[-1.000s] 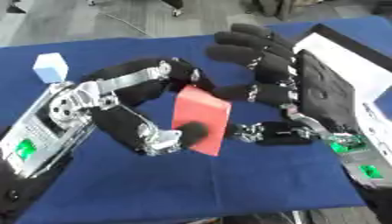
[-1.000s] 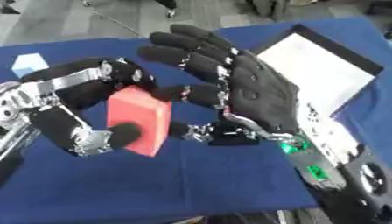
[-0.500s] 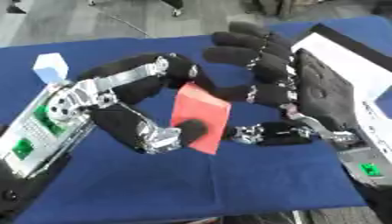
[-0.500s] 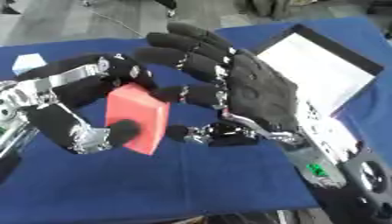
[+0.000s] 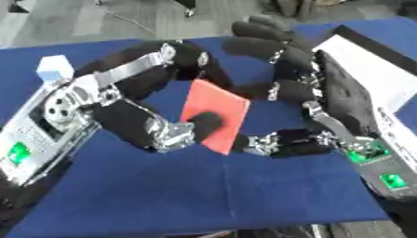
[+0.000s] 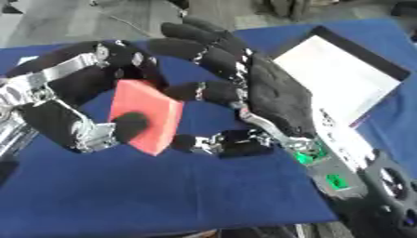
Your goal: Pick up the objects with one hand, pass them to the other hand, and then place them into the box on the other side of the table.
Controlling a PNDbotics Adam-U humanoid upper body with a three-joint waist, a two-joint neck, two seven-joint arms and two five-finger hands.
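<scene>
A red block hangs above the blue table, pinched between the thumb and curled fingers of my left hand. My right hand sits right beside it on the right, palm facing the block. Its fingers arch over the block's top and its thumb tip touches the block's lower right corner. The right hand's fingers are spread and partly bent around the block. A white box with a black rim lies on the table at the right, behind the right hand.
A small light-blue cube stands on the blue tablecloth at the far left. The table's front edge runs along the bottom of both views. Grey floor shows beyond the far edge.
The left hand has tilted and raised the red block slightly. The right hand's thumb is still at the block's lower corner.
</scene>
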